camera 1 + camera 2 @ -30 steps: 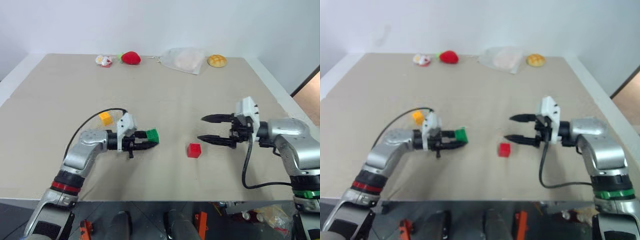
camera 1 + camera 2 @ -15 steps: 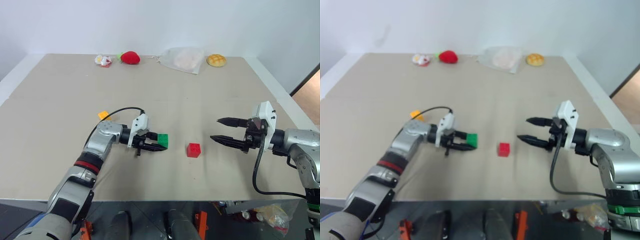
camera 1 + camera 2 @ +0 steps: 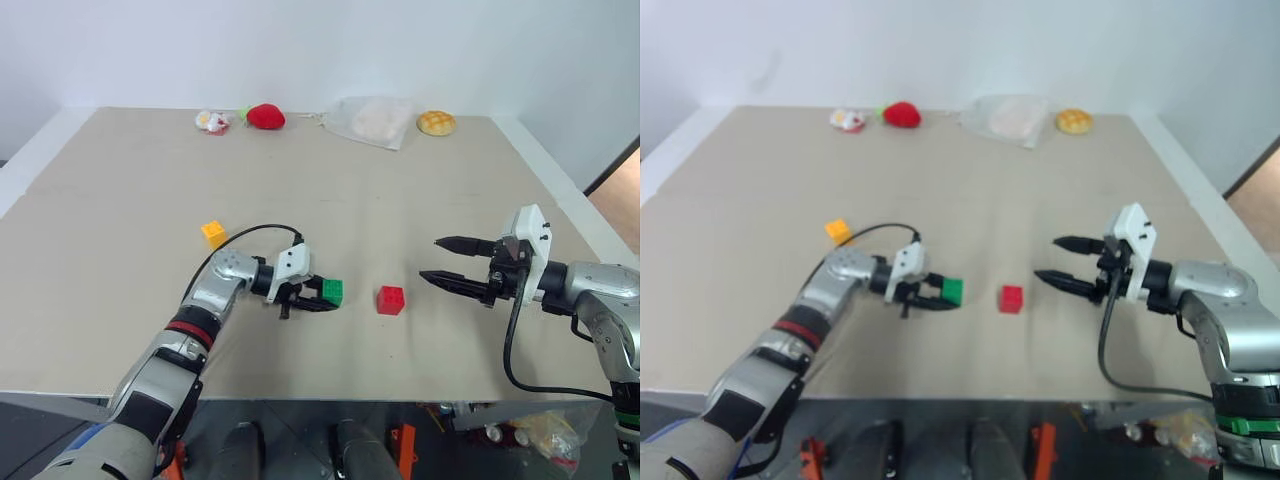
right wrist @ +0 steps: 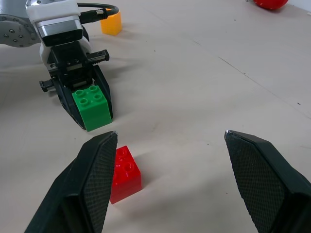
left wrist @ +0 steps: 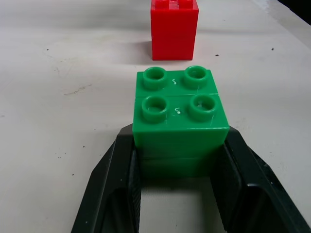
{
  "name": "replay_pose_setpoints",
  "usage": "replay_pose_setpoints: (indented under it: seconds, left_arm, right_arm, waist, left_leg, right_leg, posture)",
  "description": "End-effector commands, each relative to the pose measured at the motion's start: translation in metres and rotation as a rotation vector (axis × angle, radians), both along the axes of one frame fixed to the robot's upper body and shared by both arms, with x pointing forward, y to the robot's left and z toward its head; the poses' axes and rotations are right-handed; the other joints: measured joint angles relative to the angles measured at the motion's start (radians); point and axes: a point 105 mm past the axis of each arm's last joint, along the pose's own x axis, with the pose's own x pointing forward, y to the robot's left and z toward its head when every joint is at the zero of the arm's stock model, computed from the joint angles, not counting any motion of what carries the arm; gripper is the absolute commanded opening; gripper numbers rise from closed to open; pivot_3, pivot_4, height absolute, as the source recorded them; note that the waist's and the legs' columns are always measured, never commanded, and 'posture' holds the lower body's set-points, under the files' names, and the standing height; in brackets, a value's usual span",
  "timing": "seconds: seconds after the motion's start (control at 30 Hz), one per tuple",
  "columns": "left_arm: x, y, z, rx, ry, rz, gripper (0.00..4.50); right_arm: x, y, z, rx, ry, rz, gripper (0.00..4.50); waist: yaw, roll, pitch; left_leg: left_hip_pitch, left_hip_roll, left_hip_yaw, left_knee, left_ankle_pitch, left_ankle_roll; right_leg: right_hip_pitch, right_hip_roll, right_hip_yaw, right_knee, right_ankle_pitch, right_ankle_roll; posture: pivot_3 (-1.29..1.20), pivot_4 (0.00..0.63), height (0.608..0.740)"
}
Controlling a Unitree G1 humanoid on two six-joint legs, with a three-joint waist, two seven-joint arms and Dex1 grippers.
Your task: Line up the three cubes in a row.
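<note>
Left wrist view is showing the green cube point(image 5: 181, 118) sitting clamped between the left gripper point(image 3: 305, 297) fingers, studs up, just above or on the table point(image 3: 400, 200); I cannot tell whether it is touching. It is looking like hard, light, smooth plastic, so I judge it stiff and a little slippery, best pinched on two flat opposite side walls, low on the block, as the left gripper is doing. The red cube point(image 3: 390, 300) is lying just beyond the gripper's tips, close ahead of the green one. The yellow cube point(image 3: 213, 234) is sitting well behind that gripper, beside its arm. The right gripper point(image 3: 440, 262) is hovering with fingers spread and empty, the red cube lying between the two grippers. Compared with a second ago, the left gripper is carrying the green cube closer to the red one and lower, while the right gripper is now holding still beside the red cube
</note>
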Motion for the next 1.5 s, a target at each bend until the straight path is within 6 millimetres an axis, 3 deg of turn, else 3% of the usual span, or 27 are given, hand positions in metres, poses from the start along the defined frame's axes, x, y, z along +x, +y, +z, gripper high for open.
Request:
replay_pose_setpoints:
  seconds: [0.03,0.27,0.3,0.53,0.67,0.87,0.97,1.17,1.23,1.3,1.5]
  left_arm:
    - [-0.001,-0.005,-0.001,-0.001,0.000,-0.003,1.33]
    - [-0.006,-0.006,-0.003,-0.008,0.022,-0.029,1.33]
    - [-0.006,-0.005,-0.002,-0.016,0.031,-0.030,2.13]
    - [0.002,0.003,0.010,-0.070,0.018,0.024,4.42]
    - [0.001,0.021,0.011,-0.058,0.012,0.044,4.42]
    - [-0.003,0.085,0.010,0.019,-0.032,0.172,4.42]
    - [-0.011,0.132,0.028,-0.024,-0.040,0.327,4.42]
    - [-0.029,0.156,0.057,-0.180,-0.013,0.537,4.42]
    - [-0.029,0.181,0.064,-0.288,0.001,0.733,4.42]
    - [-0.030,0.201,0.063,-0.339,0.004,0.880,4.42]
    - [-0.040,0.215,0.036,-0.259,-0.002,0.974,4.42]
  right_arm:
    - [0.000,0.004,0.016,0.005,-0.061,0.018,3.65]
    - [0.001,0.007,0.013,-0.002,-0.056,0.031,3.65]
    - [0.001,0.007,0.014,-0.002,-0.056,0.031,3.65]
    - [0.002,0.009,0.016,0.002,-0.060,0.039,3.65]
    - [0.003,0.010,0.018,0.002,-0.065,0.051,3.65]
    - [0.002,0.013,0.022,-0.007,-0.073,0.077,3.65]
    - [0.000,0.022,0.027,-0.010,-0.088,0.120,3.65]
    - [-0.001,0.048,0.033,0.005,-0.116,0.210,3.65]
    - [0.001,0.065,0.033,0.010,-0.126,0.270,3.65]
    - [0.004,0.076,0.034,0.020,-0.128,0.311,3.65]
    - [0.008,0.098,0.028,0.028,-0.109,0.403,3.65]
  waist:
    - [0.000,0.000,0.000]
    - [0.001,0.000,0.000]
    - [0.001,0.000,0.000]
    - [0.001,0.000,0.000]
    - [-0.005,0.000,0.000]
    - [-0.007,0.001,0.000]
    - [-0.016,0.001,0.000]
    - [-0.001,0.002,0.000]
    - [-0.001,0.001,0.000]
    - [-0.003,0.001,0.000]
    - [-0.001,0.001,0.000]
  left_leg:
    - [0.000,0.000,0.000,0.000,0.000,0.000]
    - [-0.002,-0.001,-0.001,0.001,0.001,0.001]
    - [-0.002,-0.001,-0.001,0.001,0.000,0.001]
    - [-0.002,-0.001,-0.002,0.001,0.001,0.001]
    - [-0.002,-0.001,-0.002,0.000,0.001,0.001]
    - [-0.001,0.002,-0.003,-0.004,0.001,0.001]
    - [0.000,0.003,-0.002,-0.005,0.001,0.001]
    - [-0.001,0.005,-0.001,-0.005,0.001,0.001]
    - [-0.001,0.006,0.000,-0.004,0.001,0.001]
    - [-0.001,0.008,0.003,-0.004,0.001,0.001]
    - [0.000,0.010,0.005,-0.005,0.001,0.001]
  right_leg:
    - [0.000,0.000,0.000,0.000,0.000,0.000]
    - [0.000,0.000,0.000,0.000,0.000,0.001]
    - [0.000,0.000,0.000,0.000,0.000,0.001]
    - [0.000,0.000,0.000,0.000,0.000,0.001]
    - [-0.001,0.000,0.000,0.000,0.000,0.001]
    - [-0.002,0.003,0.000,0.001,0.000,-0.002]
    - [-0.003,0.003,0.000,0.001,0.000,-0.003]
    - [-0.003,0.003,-0.002,0.001,-0.001,-0.004]
    - [-0.002,0.001,-0.005,0.001,-0.001,-0.004]
    - [-0.003,0.001,-0.005,0.001,-0.001,-0.004]
    - [-0.003,0.001,-0.006,0.001,-0.001,-0.006]
  posture:
    - [0.00,0.150,0.739]
    - [0.00,0.150,0.739]
    - [0.00,0.150,0.739]
    - [0.00,0.150,0.739]
    - [0.00,0.150,0.739]
    - [0.00,0.150,0.739]
    - [0.00,0.150,0.739]
    - [0.00,0.150,0.739]
    - [0.00,0.150,0.739]
    - [0.00,0.150,0.739]
    - [0.00,0.150,0.739]
